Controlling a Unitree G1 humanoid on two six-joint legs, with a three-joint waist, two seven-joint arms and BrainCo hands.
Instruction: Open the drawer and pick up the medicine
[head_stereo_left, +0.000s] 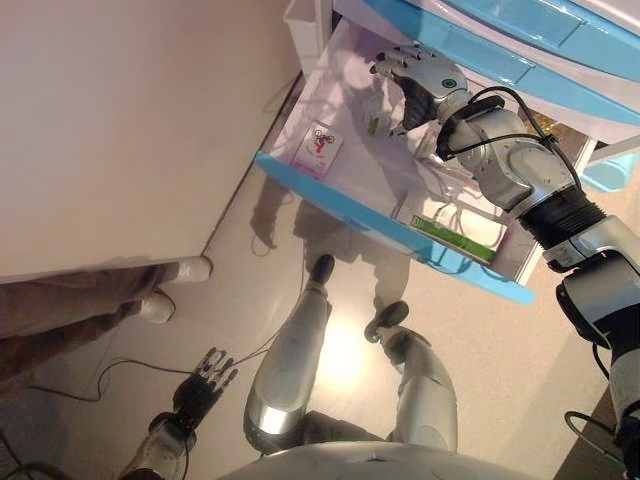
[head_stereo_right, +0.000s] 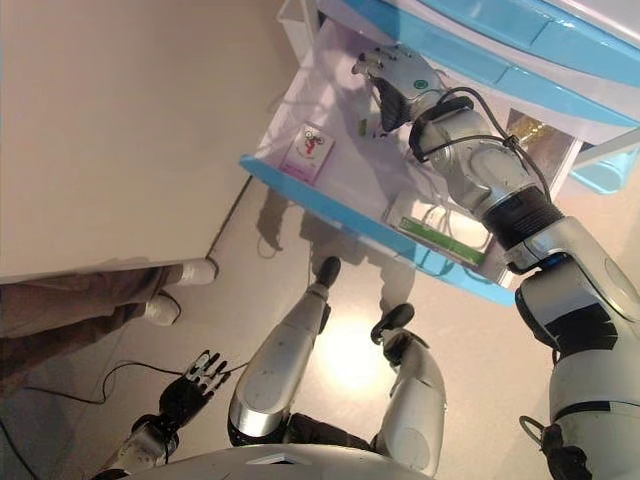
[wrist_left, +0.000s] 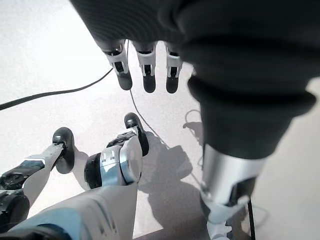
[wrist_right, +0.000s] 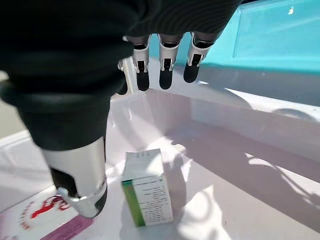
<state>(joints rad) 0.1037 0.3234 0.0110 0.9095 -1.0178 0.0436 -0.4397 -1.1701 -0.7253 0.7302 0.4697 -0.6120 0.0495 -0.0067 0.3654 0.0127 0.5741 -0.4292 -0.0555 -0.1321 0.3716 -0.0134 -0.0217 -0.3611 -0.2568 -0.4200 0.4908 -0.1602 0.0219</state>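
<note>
I see the drawer (head_stereo_left: 300, 170) pulled open in the upper middle of the frame, its blue front edge toward me. My right hand (head_stereo_left: 418, 80) hangs inside it, fingers straight and loose, holding nothing. The medicine box (wrist_right: 146, 194) (small, white with a green side) stands upright on the drawer floor just beneath that hand, not touching it as far as I can tell. A pink and white packet (head_stereo_left: 318, 151) lies near the drawer's front. My left hand (head_stereo_left: 205, 380) hangs at lower left, fingers relaxed.
</note>
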